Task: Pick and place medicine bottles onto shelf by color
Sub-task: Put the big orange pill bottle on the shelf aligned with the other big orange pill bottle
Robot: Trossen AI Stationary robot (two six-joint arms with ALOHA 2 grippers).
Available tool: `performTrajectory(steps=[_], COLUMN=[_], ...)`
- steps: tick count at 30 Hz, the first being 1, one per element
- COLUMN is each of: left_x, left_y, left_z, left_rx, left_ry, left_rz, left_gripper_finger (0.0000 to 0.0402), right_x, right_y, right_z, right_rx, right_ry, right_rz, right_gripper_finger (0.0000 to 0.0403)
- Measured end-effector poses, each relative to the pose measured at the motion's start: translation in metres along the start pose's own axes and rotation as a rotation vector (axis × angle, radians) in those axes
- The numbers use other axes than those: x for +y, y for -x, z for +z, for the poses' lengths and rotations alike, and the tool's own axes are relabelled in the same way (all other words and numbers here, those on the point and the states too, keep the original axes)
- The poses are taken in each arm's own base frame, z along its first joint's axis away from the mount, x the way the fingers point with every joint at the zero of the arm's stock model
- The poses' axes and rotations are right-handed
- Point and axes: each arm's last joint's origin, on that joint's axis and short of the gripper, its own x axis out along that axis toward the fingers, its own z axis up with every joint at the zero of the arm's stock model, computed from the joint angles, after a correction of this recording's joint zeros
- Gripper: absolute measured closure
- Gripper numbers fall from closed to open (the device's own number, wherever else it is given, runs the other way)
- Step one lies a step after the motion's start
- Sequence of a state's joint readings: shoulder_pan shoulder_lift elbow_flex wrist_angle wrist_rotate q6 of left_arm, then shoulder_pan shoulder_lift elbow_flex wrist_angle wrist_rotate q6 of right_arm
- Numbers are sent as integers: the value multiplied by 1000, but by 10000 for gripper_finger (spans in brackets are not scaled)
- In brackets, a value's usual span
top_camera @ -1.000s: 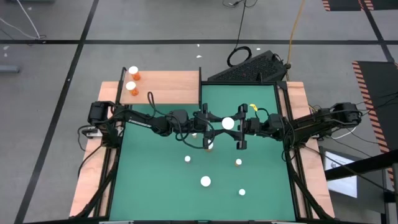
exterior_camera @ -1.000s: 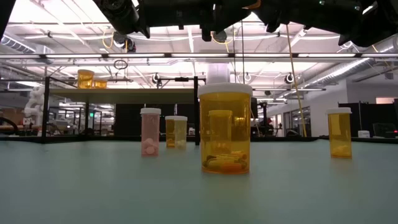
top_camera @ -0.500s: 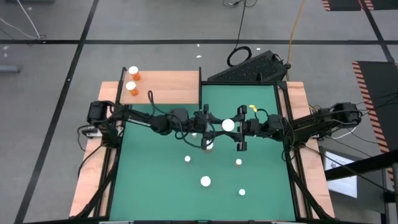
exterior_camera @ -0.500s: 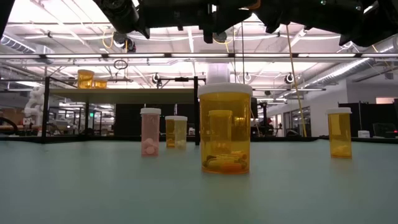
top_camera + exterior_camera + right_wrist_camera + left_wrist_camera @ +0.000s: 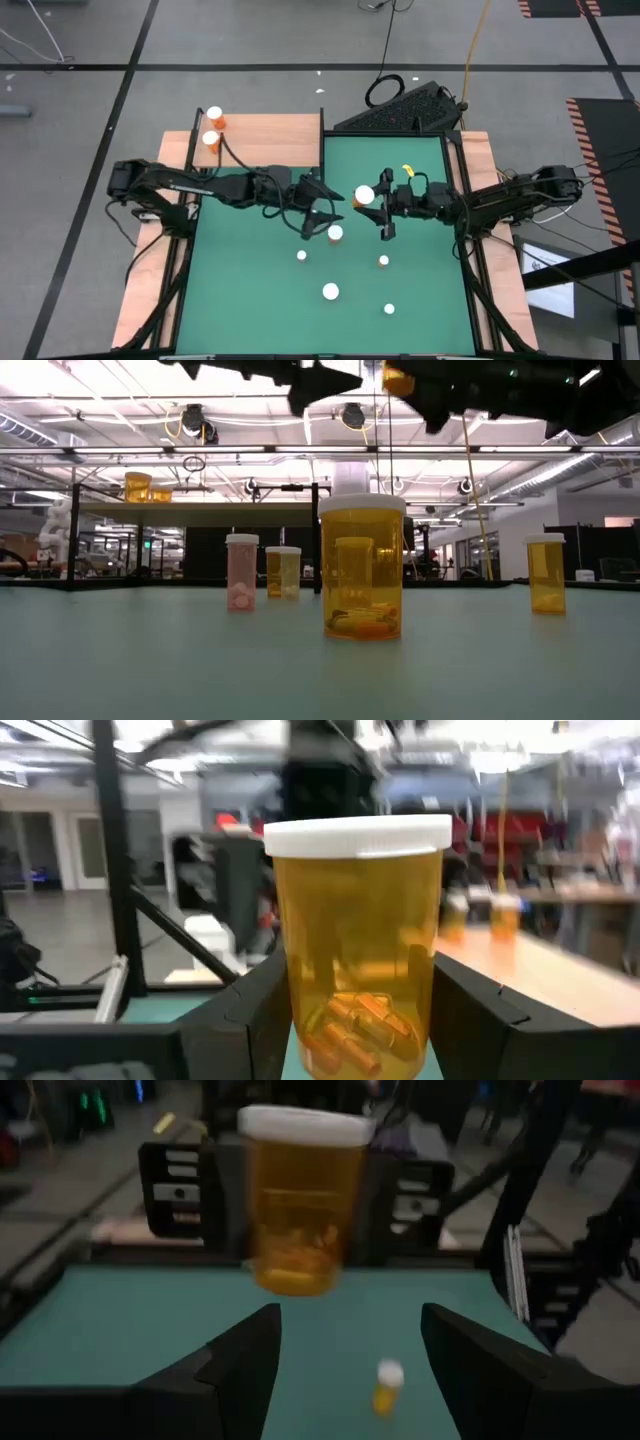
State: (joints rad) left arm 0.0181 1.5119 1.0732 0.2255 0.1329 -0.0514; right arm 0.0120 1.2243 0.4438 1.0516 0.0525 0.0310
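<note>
1. While no label can be read, two orange bottles [image 5: 212, 128] stand on the shelf [image 5: 270, 140], far left.
2. Left gripper [image 5: 322, 203] hangs released, mid-mat.
3. Right gripper [image 5: 378, 205] clasps an upright pill-filled bottle [image 5: 363, 195] aloft.

Our left gripper [image 5: 322, 205] hangs above mid-table with fingers spread and empty, pointing toward three o'clock. Our right gripper [image 5: 372, 197] faces it toward nine o'clock, fingers clamped.
</note>
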Motion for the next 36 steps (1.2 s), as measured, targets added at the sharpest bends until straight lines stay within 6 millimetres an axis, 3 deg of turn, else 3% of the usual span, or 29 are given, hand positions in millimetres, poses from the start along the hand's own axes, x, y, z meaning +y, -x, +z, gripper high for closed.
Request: performTrajectory(steps=[7,13,17,21,28,32,36], left_x=[-2,-3,-2,1,5,9,16], left_y=[30,44,32,7,-45,-53,-46], left_z=[23,53,66,67,54,65,88], left_rx=[-2,157,241,358,552,605,579], left_ry=[68,52,10,-29,-90,-94,-85], left_rz=[43,120,130,115,70,97,103], left_gripper_finger=[169,183,177,152,55,15,11], right_x=[-17,-23,-22,-22,-22,-22,-22], right_y=[-1,-8,-8,-8,-7,-6,-6], right_z=[-15,-18,-18,-18,-22,-23,-24], right_rx=[187,364,388,389,427,442,448], right_ry=[-170,-245,-256,-258,-253,-235,-218], right_rz=[-60,-5,11,14,11,12,15], right_gripper_finger=[219,219,219,218,218,218,218])
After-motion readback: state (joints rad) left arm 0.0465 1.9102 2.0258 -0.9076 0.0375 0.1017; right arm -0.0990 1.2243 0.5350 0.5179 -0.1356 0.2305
